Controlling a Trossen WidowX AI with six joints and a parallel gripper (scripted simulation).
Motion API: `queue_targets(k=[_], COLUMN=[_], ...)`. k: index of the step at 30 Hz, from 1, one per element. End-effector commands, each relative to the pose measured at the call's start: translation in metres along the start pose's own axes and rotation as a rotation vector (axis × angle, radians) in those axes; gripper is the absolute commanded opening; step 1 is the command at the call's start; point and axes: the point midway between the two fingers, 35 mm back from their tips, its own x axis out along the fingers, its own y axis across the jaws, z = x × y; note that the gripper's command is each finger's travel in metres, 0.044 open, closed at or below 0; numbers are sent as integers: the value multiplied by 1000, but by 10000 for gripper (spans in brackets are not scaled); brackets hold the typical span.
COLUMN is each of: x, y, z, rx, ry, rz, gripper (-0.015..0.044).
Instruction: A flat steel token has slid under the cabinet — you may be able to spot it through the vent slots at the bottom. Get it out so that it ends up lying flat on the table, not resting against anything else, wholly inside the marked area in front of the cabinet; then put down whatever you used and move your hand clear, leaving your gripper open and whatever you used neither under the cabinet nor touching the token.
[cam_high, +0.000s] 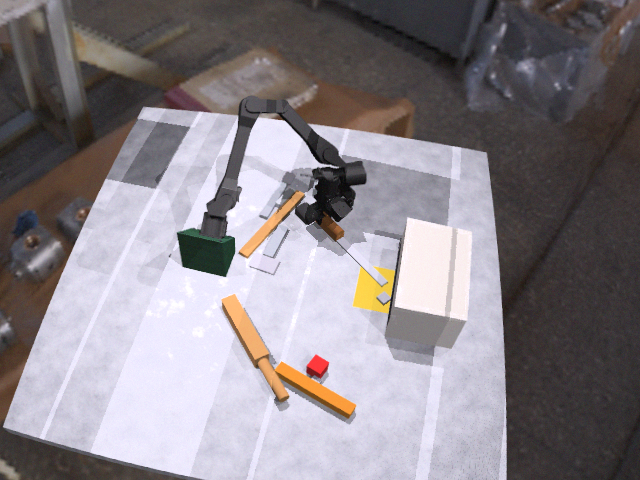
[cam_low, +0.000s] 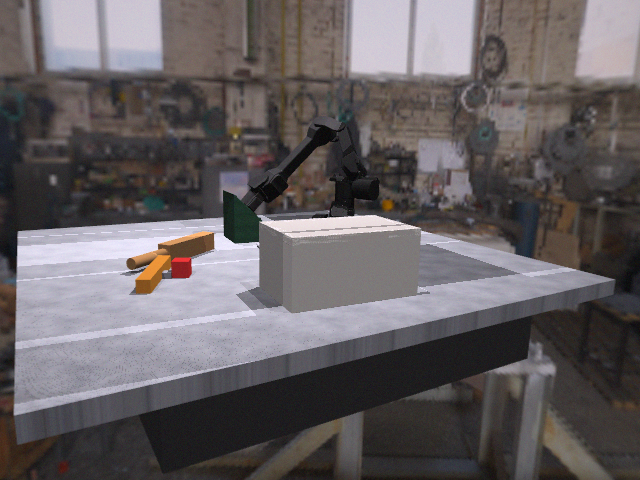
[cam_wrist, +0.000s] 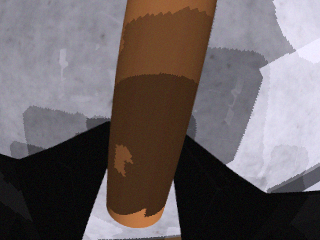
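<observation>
Top view: gripper (cam_high: 321, 217) (cam_wrist: 144, 135) at upper centre of frame, fingers clamped on the orange-brown handle (cam_high: 331, 227) (cam_wrist: 155, 110) of a thin tool. Wrist view has the round handle running from top centre to bottom centre, one black finger on each side. Tool's thin metal blade (cam_high: 364, 265) slants down-right from the handle; its wider tip lies over the yellow marked area (cam_high: 364, 291), right of centre.

Token (cam_high: 383, 298): small grey square, out in front of the cabinet (cam_high: 433, 268) (cam_low: 351, 268), over the right part of the yellow patch, just below the blade tip. Small gap between tip and token in the top view. Token looks near the cabinet's left side; can't tell if it is wholly inside the patch. Exterior view: cabinet at centre hides token and patch.

Rest of table (cam_high: 170, 330) (cam_low: 93, 320), top view: orange strip (cam_high: 272, 224) left of the gripper, flat grey piece (cam_high: 276, 242) and pale flat piece (cam_high: 265, 265) below it. Lower centre: wooden paddle (cam_high: 245, 330) (cam_low: 186, 244) with round handle pointing down-right, orange bar (cam_high: 315, 390) (cam_low: 151, 276) by its handle, red cube (cam_high: 317, 366) (cam_low: 181, 267) just above the bar. Green block (cam_high: 205, 253) (cam_low: 239, 219) at left centre, at the arm's base.
</observation>
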Motion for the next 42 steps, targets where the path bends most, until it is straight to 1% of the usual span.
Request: queue_targets(k=[1, 42], x=[0, 0], y=[0, 2], z=[5, 63], rx=[0, 3], ry=[0, 0], rz=[0, 0], gripper=[0, 0])
